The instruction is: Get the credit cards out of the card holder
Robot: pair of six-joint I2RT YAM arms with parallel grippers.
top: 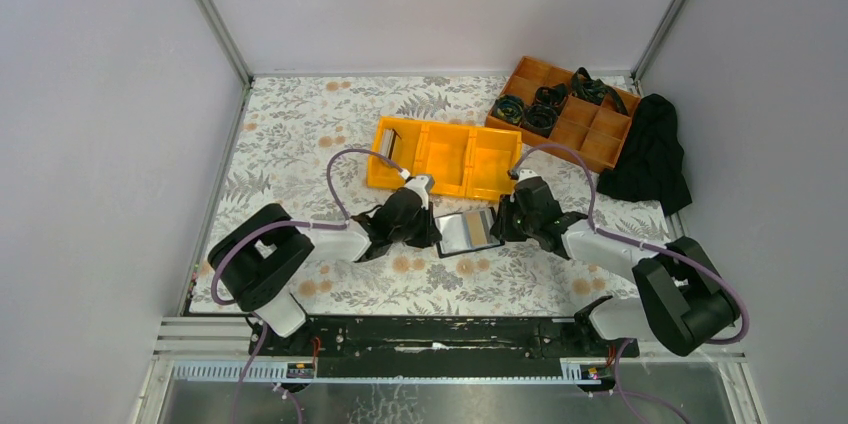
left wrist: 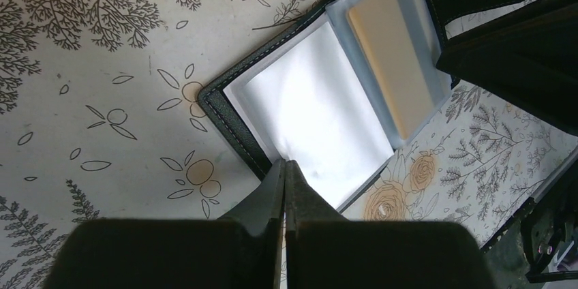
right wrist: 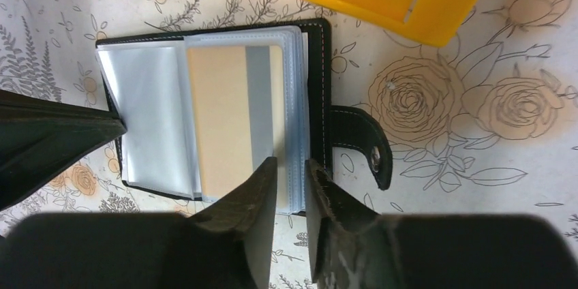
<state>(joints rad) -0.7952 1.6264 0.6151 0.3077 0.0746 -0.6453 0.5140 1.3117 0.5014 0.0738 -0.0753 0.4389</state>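
black cover, clear plastic sleeves: the card holder (top: 468, 232) lies open on the flowered table (top: 300, 134), between the two arms and just in front of the yellow bin (top: 445, 157). at its left side the left gripper (left wrist: 285, 166) has its jaws pressed together, tips down on the near edge of the cover. whether they pinch that edge or only pin it, i cannot tell from the wrist view. the left sleeve (left wrist: 313, 118) looks empty and glares white. to its right the tan card (right wrist: 225, 118), with a grey stripe, sits in the top sleeve of the right-hand stack. the right gripper (right wrist: 292, 166) stands narrowly open at that stack's near edge, with nothing held. the card is likely light, stiff and slick, and the sleeve soft and clingy. the best hold looks like a pinch on the card's short edge nearest the fingers, sliding it out flat with the holder pinned at the left.
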